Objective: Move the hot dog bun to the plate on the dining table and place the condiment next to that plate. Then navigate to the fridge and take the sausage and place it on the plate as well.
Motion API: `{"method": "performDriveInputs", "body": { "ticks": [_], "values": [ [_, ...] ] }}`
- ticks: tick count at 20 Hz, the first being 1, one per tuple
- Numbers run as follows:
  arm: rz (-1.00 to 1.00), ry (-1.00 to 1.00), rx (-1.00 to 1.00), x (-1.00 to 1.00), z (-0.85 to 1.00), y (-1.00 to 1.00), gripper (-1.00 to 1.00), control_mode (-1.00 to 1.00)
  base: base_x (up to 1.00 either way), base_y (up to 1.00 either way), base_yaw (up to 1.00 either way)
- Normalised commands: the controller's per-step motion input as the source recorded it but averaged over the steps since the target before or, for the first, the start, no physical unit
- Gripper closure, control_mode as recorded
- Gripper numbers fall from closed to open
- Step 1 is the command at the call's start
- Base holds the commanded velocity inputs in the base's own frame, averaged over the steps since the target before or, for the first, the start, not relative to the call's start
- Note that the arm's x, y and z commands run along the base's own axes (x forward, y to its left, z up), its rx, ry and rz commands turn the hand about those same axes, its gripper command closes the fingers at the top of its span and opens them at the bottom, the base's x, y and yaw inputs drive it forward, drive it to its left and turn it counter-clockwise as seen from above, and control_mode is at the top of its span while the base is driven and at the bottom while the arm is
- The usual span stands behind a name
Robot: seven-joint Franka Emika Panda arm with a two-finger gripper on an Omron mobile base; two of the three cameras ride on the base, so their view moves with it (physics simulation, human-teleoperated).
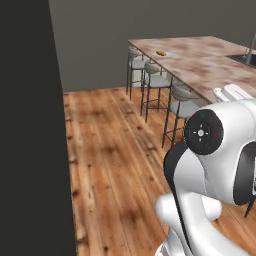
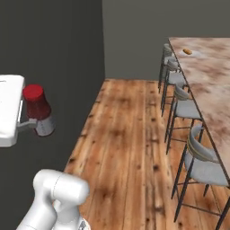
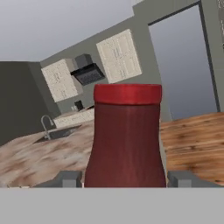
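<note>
Gripper (image 2: 39, 122) holds the condiment (image 2: 37, 108), its fingers (image 3: 70, 178) pressed to either side of the dark red bottle, red cap pointing up. Beyond the hand and off to one side, well apart, the hot dog bun (image 2: 187, 51) lies on the dining table (image 2: 211, 85), grey stools (image 2: 184, 105) along its edge.

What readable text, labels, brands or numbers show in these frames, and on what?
None readable in any view.
The condiment, held between the fingers of the gripper: dark red body and red cap, no lettering on the side facing the hand view; in the right base view its pale lower part is too small and blurred to read.
The dining table: marbled pattern, no writing.
</note>
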Motion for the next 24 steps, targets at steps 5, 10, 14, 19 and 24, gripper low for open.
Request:
{"method": "performDriveInputs", "body": {
  "ticks": [5, 10, 14, 19, 24],
  "values": [
    [0.00, 0.00, 0.00, 0.00, 0.00, 0.00, 1.00, 1.00, 1.00, 0.08, -0.25],
    [0.00, 0.00, 0.00, 0.00, 0.00, 0.00, 1.00, 1.00, 1.00, 0.00, -0.15],
    [0.00, 0.00, 0.00, 0.00, 0.00, 0.00, 1.00, 1.00, 1.00, 0.05, -0.15],
    [0.00, 0.00, 0.00, 0.00, 0.00, 0.00, 1.00, 1.00, 1.00, 0.11, -0.15],
    [0.00, 0.00, 0.00, 0.00, 0.00, 0.00, 1.00, 1.00, 1.00, 0.17, -0.17]
  ]
}}
